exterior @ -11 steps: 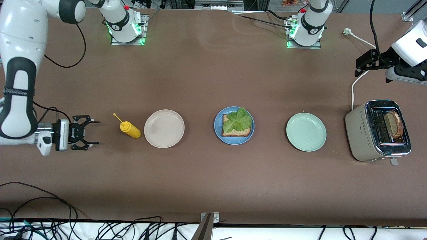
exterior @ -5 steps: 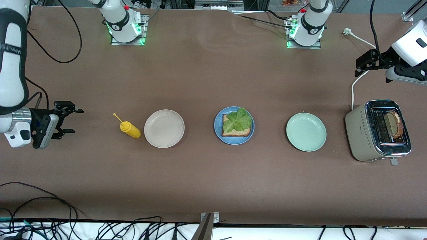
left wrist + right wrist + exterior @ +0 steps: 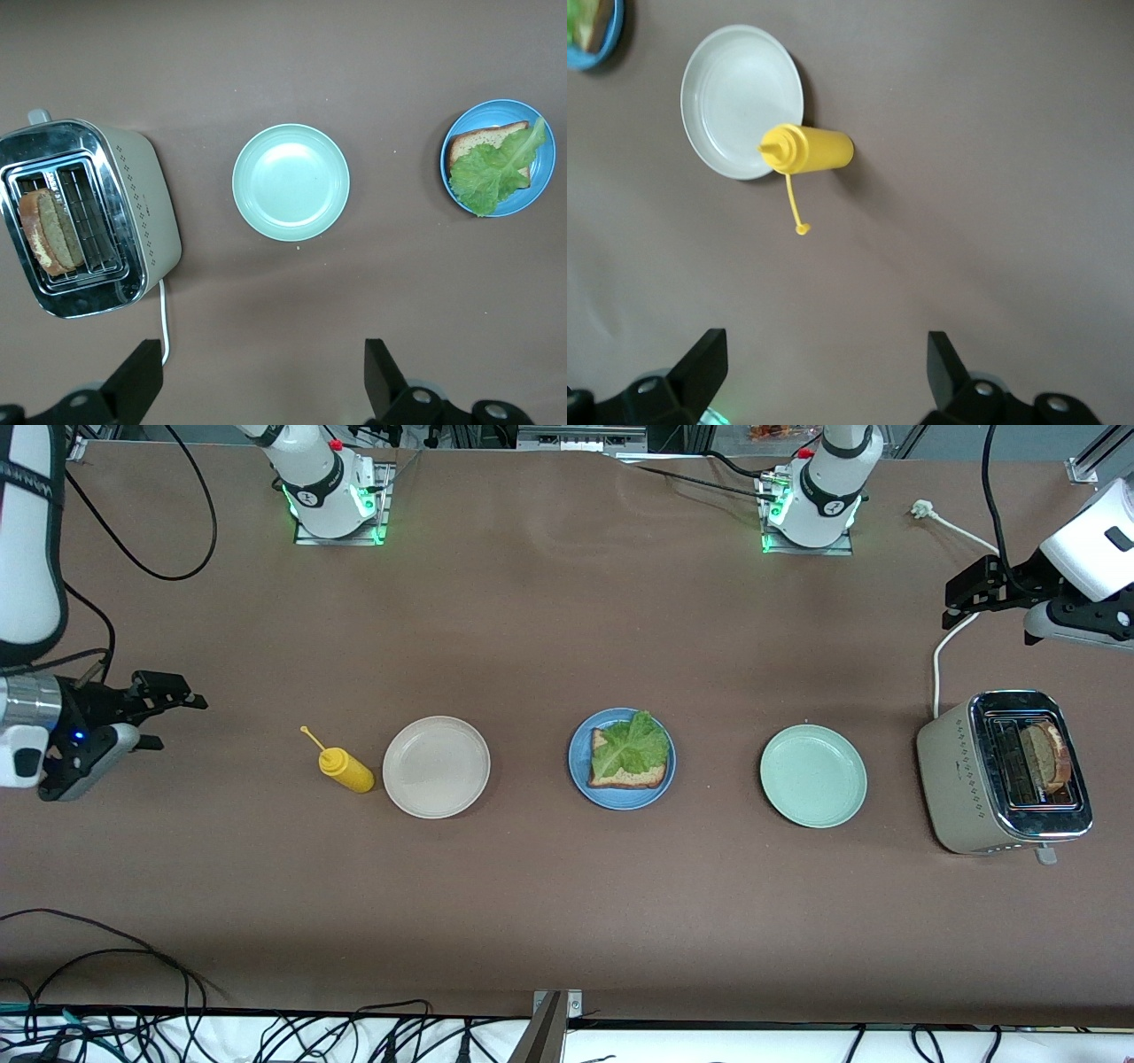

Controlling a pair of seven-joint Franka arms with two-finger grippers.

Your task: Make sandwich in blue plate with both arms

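The blue plate (image 3: pixel 577 769) sits mid-table and holds one bread slice (image 3: pixel 631 779) with a lettuce leaf (image 3: pixel 631 748) on it. A second bread slice (image 3: pixel 1046 757) stands in a slot of the toaster (image 3: pixel 961 779). My right gripper (image 3: pixel 180 722) is open and empty over bare table at the right arm's end. My left gripper (image 3: pixel 950 607) is open and empty over the table by the toaster's cord. The left wrist view shows the toaster (image 3: pixel 146 212), its bread (image 3: pixel 49 232), the blue plate (image 3: pixel 542 193), the lettuce (image 3: pixel 492 173) and the open gripper (image 3: pixel 264 381). The right wrist view shows its open gripper (image 3: pixel 826 376).
A yellow squeeze bottle (image 3: pixel 347 770) lies beside a cream-white plate (image 3: pixel 436 767), both between my right gripper and the blue plate; they show in the right wrist view (image 3: pixel 817 149) too. A pale green plate (image 3: pixel 812 776) sits between the blue plate and the toaster. A white cord (image 3: pixel 952 633) runs from the toaster.
My right arm has pulled its open gripper away from the yellow bottle toward its end of the table and turned it. The left arm has not moved.
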